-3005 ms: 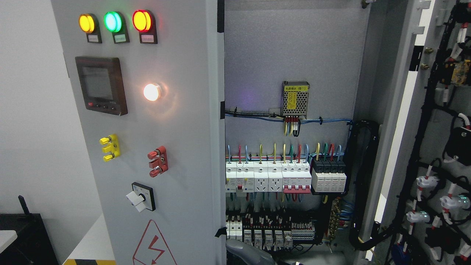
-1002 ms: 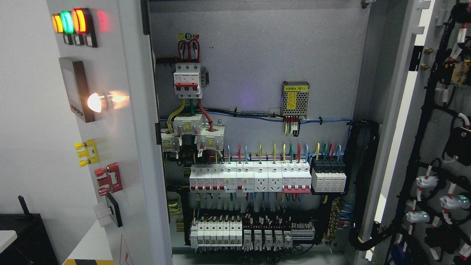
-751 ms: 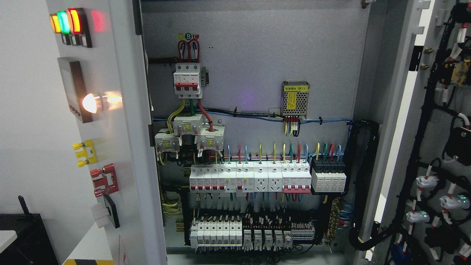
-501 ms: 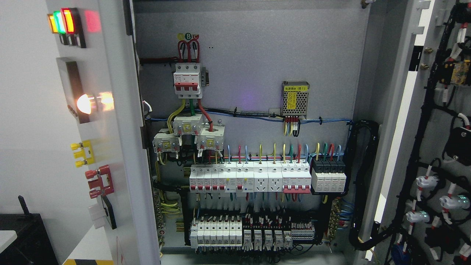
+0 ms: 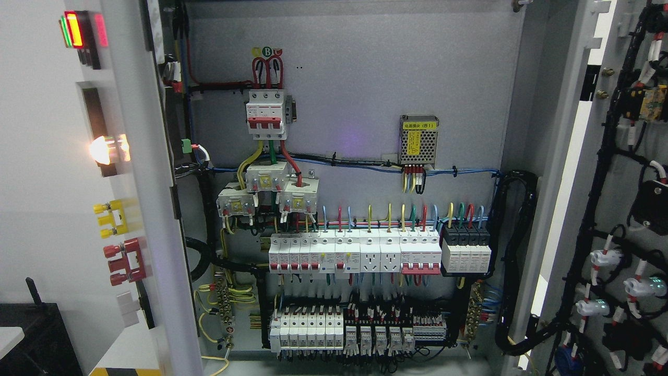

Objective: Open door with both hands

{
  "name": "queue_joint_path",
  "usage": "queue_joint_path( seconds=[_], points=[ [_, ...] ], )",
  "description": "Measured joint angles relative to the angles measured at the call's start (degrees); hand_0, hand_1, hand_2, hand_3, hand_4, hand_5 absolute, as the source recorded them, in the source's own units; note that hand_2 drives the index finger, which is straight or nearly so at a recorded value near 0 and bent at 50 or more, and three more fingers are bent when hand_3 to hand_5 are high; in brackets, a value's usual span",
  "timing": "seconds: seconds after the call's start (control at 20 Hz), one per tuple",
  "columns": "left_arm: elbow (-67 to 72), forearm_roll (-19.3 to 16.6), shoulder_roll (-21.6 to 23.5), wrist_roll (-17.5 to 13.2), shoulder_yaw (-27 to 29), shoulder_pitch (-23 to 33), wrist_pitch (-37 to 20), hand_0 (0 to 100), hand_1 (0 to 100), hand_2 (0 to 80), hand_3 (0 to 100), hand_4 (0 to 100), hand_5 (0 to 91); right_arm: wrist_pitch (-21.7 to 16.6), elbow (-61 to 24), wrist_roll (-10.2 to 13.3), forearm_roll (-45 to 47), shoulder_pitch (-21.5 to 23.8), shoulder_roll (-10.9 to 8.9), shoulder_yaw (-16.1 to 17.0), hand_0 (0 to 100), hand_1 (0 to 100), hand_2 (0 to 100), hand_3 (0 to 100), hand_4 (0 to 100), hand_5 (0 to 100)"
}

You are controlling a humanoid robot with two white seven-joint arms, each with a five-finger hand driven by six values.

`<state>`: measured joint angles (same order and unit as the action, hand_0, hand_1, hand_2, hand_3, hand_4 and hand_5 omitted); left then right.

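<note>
Left door (image 5: pixel 135 209) stands edge-on at far left, right door (image 5: pixel 616 209) swung wide, breakers (image 5: pixel 355 253) fully exposed; probably not finished. Neither hand shows, so finger state can't be told.

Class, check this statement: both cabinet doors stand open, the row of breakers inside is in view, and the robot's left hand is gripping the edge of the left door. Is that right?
Not quite. The head view shows no robot hand at all: nothing grips the left door. The rest holds: the left door and the right door stand open, and the row of breakers is in view.
</note>
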<state>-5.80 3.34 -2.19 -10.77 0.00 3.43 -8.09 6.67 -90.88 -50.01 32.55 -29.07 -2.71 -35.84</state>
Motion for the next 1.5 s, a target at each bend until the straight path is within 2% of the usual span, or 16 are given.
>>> queue_joint_path(
  seconds=[0.65, 1.5],
  points=[
    [0.0, 0.0, 0.0, 0.0, 0.0, 0.0, -0.1, 0, 0, 0.0, 0, 0, 0.0, 0.5, -0.4, 0.8, -0.1, -0.3, 1.87, -1.5, 38, 0, 0, 0, 0, 0],
    [0.0, 0.0, 0.0, 0.0, 0.0, 0.0, -0.1, 0, 0, 0.0, 0, 0, 0.0, 0.3, -0.2, 1.1, -0.5, -0.5, 2.53, -2.9, 38, 0, 0, 0, 0, 0]
  ],
)
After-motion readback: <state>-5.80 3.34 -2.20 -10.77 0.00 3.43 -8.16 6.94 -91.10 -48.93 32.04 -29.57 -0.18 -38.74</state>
